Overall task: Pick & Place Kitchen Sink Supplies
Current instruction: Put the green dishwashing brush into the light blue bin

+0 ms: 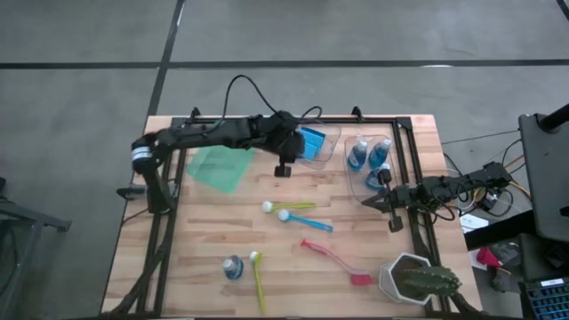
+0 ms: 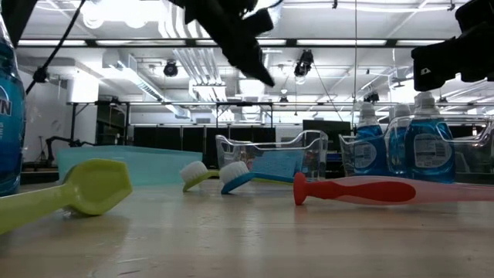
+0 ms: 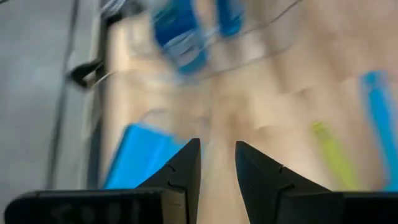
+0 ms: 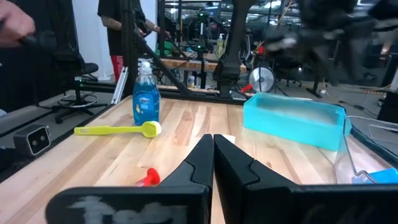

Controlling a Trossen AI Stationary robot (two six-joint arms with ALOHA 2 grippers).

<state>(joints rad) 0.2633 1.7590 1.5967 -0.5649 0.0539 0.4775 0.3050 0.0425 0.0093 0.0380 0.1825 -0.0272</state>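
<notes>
Over at the far middle of the table (image 1: 196, 267), the left gripper (image 1: 284, 168) hangs just beside a clear bin (image 1: 331, 149) that has a blue sponge (image 1: 311, 143) in it, fingers (image 3: 184, 168) a little apart with nothing between them. Just left of it sits a green bin (image 1: 220, 166). On the right side there's a second clear bin (image 1: 369, 182) with three soap bottles (image 1: 358, 153) standing in it, and the right gripper (image 1: 368, 203) sits at its near edge, fingers pressed together and empty. Scattered across the middle are a yellow-green brush (image 1: 289, 206), a blue brush (image 1: 304, 220) just beside it, and a red brush (image 1: 336, 260) nearer. Down at the near left, another soap bottle (image 1: 233, 267) stands just left of a second yellow-green brush (image 1: 257, 281). A potted cactus (image 1: 420, 279) sits in the near right corner.
</notes>
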